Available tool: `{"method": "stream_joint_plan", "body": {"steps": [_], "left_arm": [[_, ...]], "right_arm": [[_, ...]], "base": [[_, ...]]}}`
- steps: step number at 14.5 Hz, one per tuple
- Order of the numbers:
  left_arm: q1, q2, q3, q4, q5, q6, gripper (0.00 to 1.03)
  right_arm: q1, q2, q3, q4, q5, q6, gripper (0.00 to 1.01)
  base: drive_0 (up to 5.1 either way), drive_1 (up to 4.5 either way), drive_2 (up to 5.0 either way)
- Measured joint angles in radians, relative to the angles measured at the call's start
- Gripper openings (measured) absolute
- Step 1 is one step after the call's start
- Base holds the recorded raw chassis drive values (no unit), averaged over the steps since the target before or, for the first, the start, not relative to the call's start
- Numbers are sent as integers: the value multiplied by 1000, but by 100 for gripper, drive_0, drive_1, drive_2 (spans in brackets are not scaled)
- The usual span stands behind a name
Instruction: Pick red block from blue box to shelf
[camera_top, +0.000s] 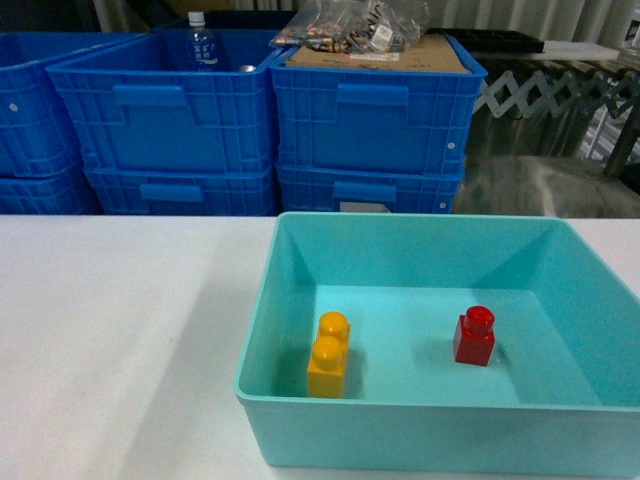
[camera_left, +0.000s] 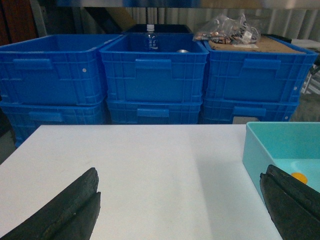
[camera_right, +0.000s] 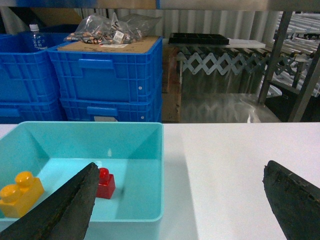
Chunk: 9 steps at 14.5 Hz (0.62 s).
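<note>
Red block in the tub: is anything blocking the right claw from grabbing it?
Nothing covers the red block; it stands alone, apart from the yellow brick. The open right claw only has the blue box wall to clear.

You will find no text you can read here. The water bottle (camera_top: 201, 42) in the far blue crate (camera_top: 165, 110) carries a label, but its print is too blurred to make out. The tag on the plastic bags (camera_right: 111, 29) atop the cardboard (camera_right: 109, 46) is likewise too small.
</note>
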Motion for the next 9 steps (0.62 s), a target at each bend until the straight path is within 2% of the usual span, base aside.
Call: {"method": "stream_joint_plan", "body": {"steps": [9], "left_arm": [[0, 0, 0, 0, 0, 0, 98]], "right_arm": [[0, 0, 0, 0, 0, 0, 98]], "base": [[0, 0, 0]]}}
